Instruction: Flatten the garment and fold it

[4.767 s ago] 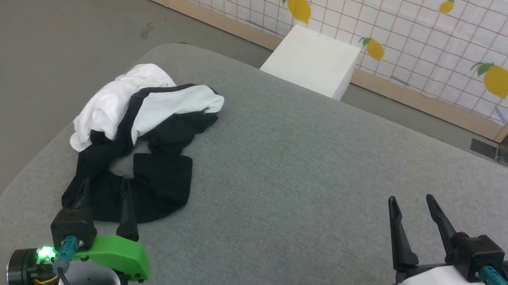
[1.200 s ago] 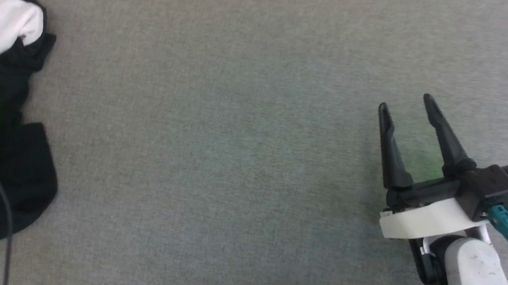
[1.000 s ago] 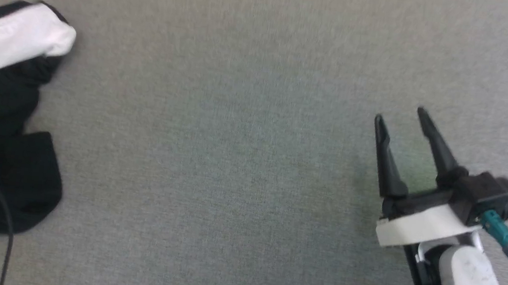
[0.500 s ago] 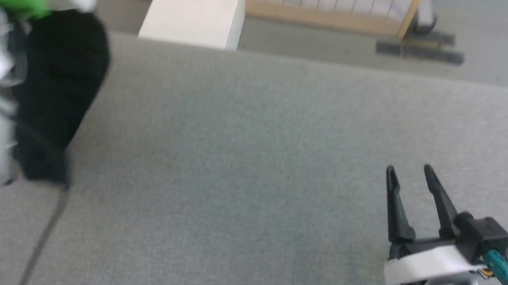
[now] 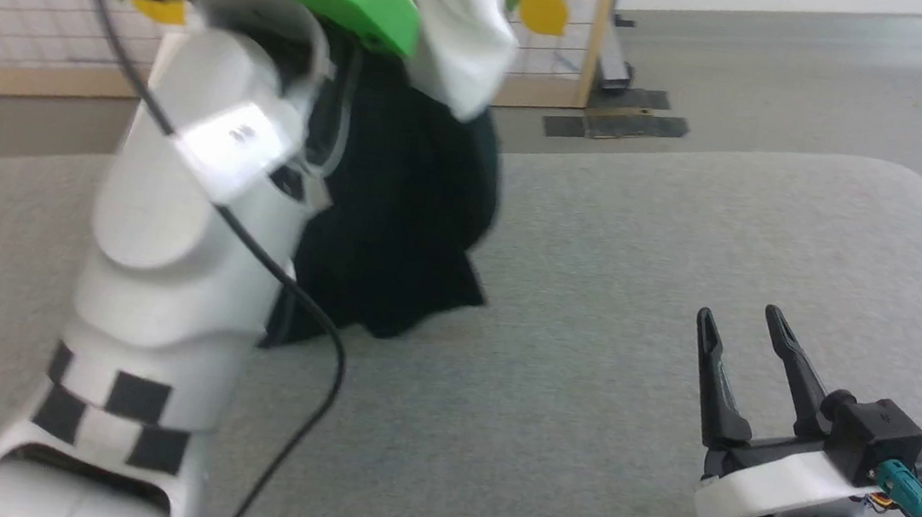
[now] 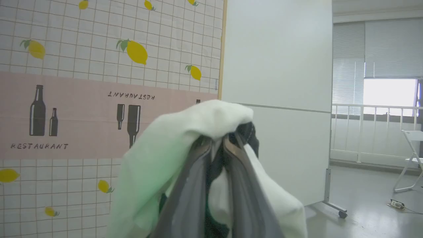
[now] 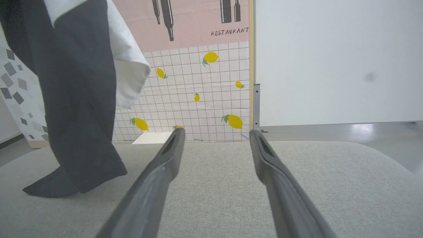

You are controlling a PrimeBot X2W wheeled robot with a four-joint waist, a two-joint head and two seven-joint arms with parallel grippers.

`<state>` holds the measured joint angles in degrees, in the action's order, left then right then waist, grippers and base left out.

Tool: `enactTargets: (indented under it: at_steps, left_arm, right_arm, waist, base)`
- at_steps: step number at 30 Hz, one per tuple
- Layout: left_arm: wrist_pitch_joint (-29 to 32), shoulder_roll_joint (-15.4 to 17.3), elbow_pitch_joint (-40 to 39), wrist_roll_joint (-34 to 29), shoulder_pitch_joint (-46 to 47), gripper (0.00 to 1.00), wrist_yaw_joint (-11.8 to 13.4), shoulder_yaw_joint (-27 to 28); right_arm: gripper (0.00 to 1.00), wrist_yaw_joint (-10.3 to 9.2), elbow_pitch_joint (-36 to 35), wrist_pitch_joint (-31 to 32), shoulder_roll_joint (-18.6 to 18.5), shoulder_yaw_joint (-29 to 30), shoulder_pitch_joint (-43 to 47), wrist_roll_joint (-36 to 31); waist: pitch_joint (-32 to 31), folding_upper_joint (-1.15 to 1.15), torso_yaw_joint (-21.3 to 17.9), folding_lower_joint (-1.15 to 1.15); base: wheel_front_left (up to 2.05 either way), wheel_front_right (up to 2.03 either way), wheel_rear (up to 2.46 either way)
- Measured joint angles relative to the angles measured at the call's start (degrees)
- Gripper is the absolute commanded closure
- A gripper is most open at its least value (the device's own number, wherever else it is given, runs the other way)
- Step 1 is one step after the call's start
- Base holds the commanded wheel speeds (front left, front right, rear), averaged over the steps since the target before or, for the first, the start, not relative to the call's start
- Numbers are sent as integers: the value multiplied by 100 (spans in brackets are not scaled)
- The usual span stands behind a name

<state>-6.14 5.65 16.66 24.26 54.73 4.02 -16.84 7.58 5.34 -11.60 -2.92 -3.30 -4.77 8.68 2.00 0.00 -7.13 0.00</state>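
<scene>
My left gripper (image 6: 218,145) pinches garment (image 5: 406,210), hanging upper left; my right gripper (image 5: 739,315) spread wide, lower right.

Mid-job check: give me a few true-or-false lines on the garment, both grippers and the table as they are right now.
1. The left gripper is shut on the garment. True.
2. The garment lies flat on the table. False: it hangs from the raised left gripper, with its black lower end just above the table.
3. The right gripper is open and empty. True.
4. The right gripper touches the garment. False: it is apart from it, to its right.
</scene>
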Motion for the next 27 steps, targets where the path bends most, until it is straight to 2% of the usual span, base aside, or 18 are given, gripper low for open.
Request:
enactTargets:
  at_steps: [5, 10, 14, 17, 18, 19, 22, 24, 27]
  left_arm:
    - [260, -202, 428, 352, -834, 100, -76, -467]
    - [1027, -242, 1386, 534, -1931, 100, -75, -1152]
    - [1619, -254, 1983, 602, -2453, 100, -102, -1570]
    - [1975, -257, 2217, 694, -2715, 100, -231, -1856]
    - [2028, -259, 2226, 730, -2778, 63, -265, -1919]
    - [2101, -260, 2226, 798, -2848, 0, -327, -1990]
    - [2134, -265, 2053, 1065, -3042, 0, -407, -2114]
    - [1830, -272, 1853, 1129, -3147, 0, -387, -2072]
    - [1035, -271, 1389, 1207, -3331, 0, -282, -1820]
  right_arm:
    - [0, 0, -7, 7, -1, 10, 20, 42]
    - [0, 0, -5, 8, -1, -36, 21, 48]
    - [0, 0, -5, 8, -2, -42, 21, 49]
    - [0, 0, 10, 22, -1, -62, 21, 55]
    - [0, 0, 14, 23, -2, -64, 22, 55]
    - [0, 0, 19, 23, -2, -68, 25, 55]
    - [0, 0, 24, 24, 0, -91, 30, 55]
    - [0, 0, 20, 24, -1, -96, 40, 55]
    - [0, 0, 1, 31, 0, -70, 57, 54]
  waist:
    - [7, 0, -413, 0]
    - [50, 0, -716, 0]
    - [104, 0, -828, 0]
    - [132, 0, -821, 0]
    - [129, 0, -808, 0]
    - [120, 0, -785, 0]
    - [79, 0, -718, 0]
    - [56, 0, -670, 0]
    - [9, 0, -581, 0]
  base:
    - [0, 0, 0]
    - [0, 0, 0]
    - [0, 0, 0]
    - [0, 0, 0]
    - [0, 0, 0]
    - [0, 0, 0]
    - [0, 0, 0]
    - [0, 0, 0]
    - [0, 0, 0]
